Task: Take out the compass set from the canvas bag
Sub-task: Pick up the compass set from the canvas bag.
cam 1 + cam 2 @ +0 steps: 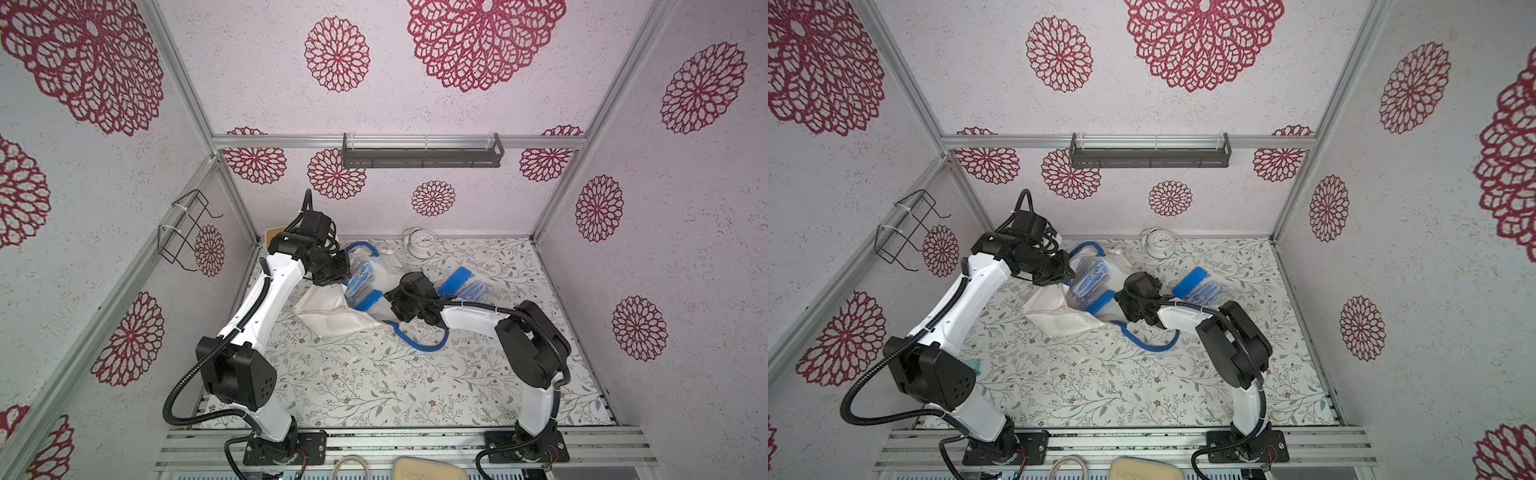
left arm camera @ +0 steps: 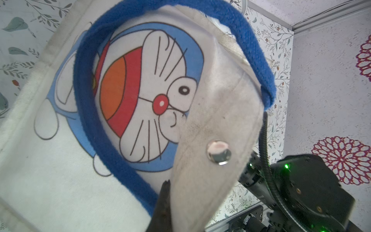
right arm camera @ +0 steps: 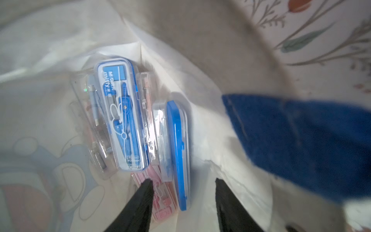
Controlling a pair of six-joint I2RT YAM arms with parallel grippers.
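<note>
While the right tool [image 3: 181, 192] is being held inside the mouth of the canvas bag [image 3: 200, 124], its jaws are being held partly apart, with nothing clamped between them. Just ahead of its fingertips [image 3: 143, 192], a pink case [image 3: 160, 198] is being seen lying on the bag's inner cloth. Farther ahead of the tips, the compass set [image 3: 122, 120], a clear box with a blue label, is lying flat inside the bag, and a blue-backed case [image 3: 177, 152] is standing on edge just beside it. Across the bag from this tool, the left tool [image 1: 343, 272] is being held shut on a flap of the bag's rim. Behind the right tool's wrist, outside the bag, another blue case [image 1: 461, 284] is lying on the counter [image 1: 374, 386].
</note>
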